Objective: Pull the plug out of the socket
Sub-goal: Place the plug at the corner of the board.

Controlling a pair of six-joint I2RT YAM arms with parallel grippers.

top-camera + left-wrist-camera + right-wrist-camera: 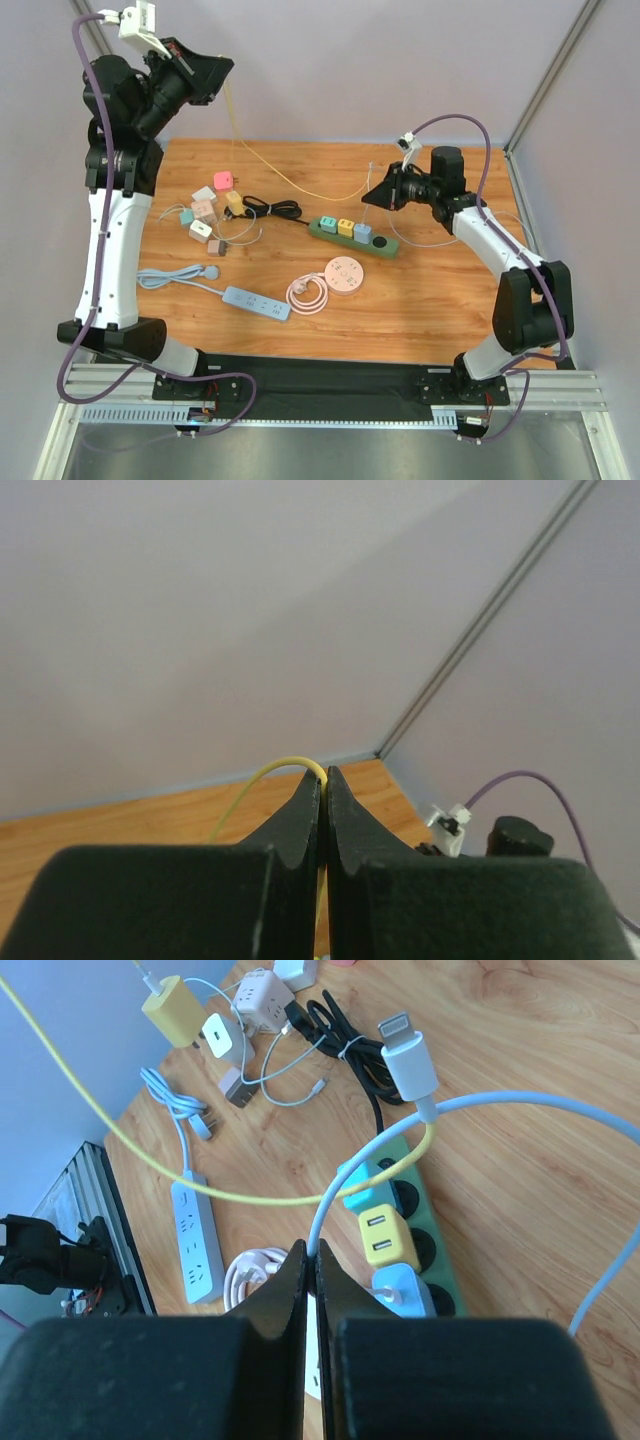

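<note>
Progress looks small: a teal plug [358, 1178], a yellow plug [383, 1235] and a blue plug [400, 1288], three in all, sit in the green power strip [388, 247], and another yellow plug is already out, hanging from the left gripper's cable. The right gripper [312, 1255] hovers well above the strip, jaws closed on a light blue cable [520, 1105] that seems to lead to the blue plug. The left gripper [322, 780] is high up, far left of the strip, jaws closed on one yellow cable [150, 1150]. I judge the blue plug's pull is left to do.

I count three power strips: the green one, a long blue strip [255, 302] and a round pink strip [345, 272], both nearer the arm bases. Left of the green strip lie about seven loose chargers [203, 210] and one black cable [272, 208].
</note>
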